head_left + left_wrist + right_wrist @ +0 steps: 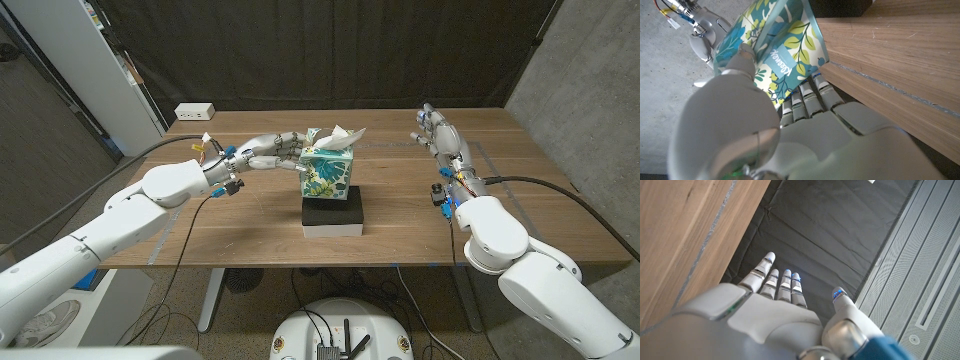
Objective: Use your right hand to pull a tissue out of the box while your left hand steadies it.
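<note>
From the head view, my left hand (272, 150) grips the leaf-patterned tissue box (327, 173), which is in the air above a black block (333, 216) at the middle of the wooden surface (400, 215). A white tissue (338, 133) sticks up from its top. My right hand (440, 134) is well apart to the right, fingers straight, holding nothing.

In the left wrist view, my fingers (807, 95) and thumb clasp the box (777, 47).

In the right wrist view, my right hand (785, 305) is spread out, empty.

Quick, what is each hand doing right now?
Left hand: holds the tissue box.
Right hand: open, holding nothing, away from the box.
</note>
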Controlling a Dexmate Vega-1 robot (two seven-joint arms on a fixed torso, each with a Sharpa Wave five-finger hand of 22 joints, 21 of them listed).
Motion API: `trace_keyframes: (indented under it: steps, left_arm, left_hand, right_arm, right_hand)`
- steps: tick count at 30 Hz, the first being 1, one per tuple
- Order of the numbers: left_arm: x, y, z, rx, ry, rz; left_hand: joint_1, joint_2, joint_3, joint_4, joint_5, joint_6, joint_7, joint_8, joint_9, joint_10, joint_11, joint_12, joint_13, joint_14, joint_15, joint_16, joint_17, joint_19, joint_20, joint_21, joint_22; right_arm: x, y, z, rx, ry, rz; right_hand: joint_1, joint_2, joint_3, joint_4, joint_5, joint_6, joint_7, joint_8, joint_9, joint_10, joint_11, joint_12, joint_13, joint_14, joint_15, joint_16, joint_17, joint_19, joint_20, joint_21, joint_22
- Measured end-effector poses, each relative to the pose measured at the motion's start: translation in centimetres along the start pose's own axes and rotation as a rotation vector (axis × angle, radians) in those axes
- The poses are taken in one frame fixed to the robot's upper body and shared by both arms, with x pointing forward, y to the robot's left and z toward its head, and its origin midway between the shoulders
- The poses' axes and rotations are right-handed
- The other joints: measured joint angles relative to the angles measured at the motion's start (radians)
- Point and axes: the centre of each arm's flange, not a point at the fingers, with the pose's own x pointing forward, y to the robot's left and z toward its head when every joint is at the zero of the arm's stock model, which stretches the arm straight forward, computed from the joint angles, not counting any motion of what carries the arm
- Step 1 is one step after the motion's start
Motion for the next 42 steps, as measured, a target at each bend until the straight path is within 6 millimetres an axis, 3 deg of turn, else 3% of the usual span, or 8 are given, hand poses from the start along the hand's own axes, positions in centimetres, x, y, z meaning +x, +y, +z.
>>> trace_keyframes:
  steps: [19, 22, 26, 42]
  left_arm:
    - [0.2, 0.1, 0.0, 0.001, -0.005, 0.002]
    - [0.2, 0.1, 0.0, 0.001, -0.005, 0.001]
    - [0.2, 0.1, 0.0, 0.002, -0.004, 0.001]
    - [0.1, -0.4, 0.4, 0.006, -0.01, -0.003]
  left_hand:
    - [0.007, 0.007, 0.0, 0.0, -0.002, 0.0, 0.0, -0.001, 0.005, 0.0, 0.0, 0.0, 0.0, 0.0, 0.0, 0.0, 0.0, 0.0, 0.0, -0.004, 0.001]
    - [0.007, 0.007, 0.0, 0.0, -0.002, 0.0, 0.0, -0.001, 0.005, 0.0, 0.0, 0.0, 0.0, 0.0, 0.0, 0.0, 0.0, 0.0, 0.0, -0.005, 0.001]
    - [0.007, 0.007, 0.0, 0.0, 0.002, 0.0, 0.0, -0.001, 0.005, 0.0, 0.0, 0.0, 0.0, 0.0, 0.0, 0.0, 0.0, 0.0, 0.0, -0.005, 0.001]
    - [0.007, 0.007, 0.0, 0.0, 0.002, 0.006, -0.006, -0.001, 0.005, 0.006, -0.006, 0.0, 0.0, 0.0, 0.0, 0.0, 0.0, 0.0, 0.0, -0.001, 0.0]
  right_arm:
    - [0.2, -0.2, 1.5, -0.057, -0.024, -0.002]
    - [0.2, -0.2, 1.8, -0.08, -0.028, 0.007]
    - [0.1, -0.2, 2.2, -0.102, -0.039, 0.022]
    - [-0.3, 0.7, 4.1, -0.506, -0.115, 0.073]
  right_hand:
    - [0.0, 0.0, 0.0, 0.0, -0.004, 0.0, 0.0, 0.0, 0.0, 0.005, 0.005, 0.0, 0.0, 0.0, 0.0, 0.0, 0.005, 0.005, 0.006, 0.0, 0.0]
    - [0.0, 0.0, 0.003, -0.008, -0.004, 0.0, 0.0, 0.0, 0.0, 0.005, 0.005, 0.0, 0.0, 0.0, 0.0, 0.0, 0.005, 0.005, 0.005, -0.004, 0.0]
    - [0.009, 0.009, 0.003, -0.008, -0.004, -0.002, -0.003, 0.0, 0.0, -0.006, -0.006, 0.0, 0.0, -0.011, -0.011, 0.0, 0.005, -0.01, -0.002, -0.013, 0.0]
    - [0.011, 0.011, 0.002, -0.008, -0.004, -0.004, -0.036, 0.0, 0.0, -0.009, -0.042, 0.0, 0.0, -0.018, -0.047, 0.0, 0.01, -0.042, -0.02, -0.027, 0.0]
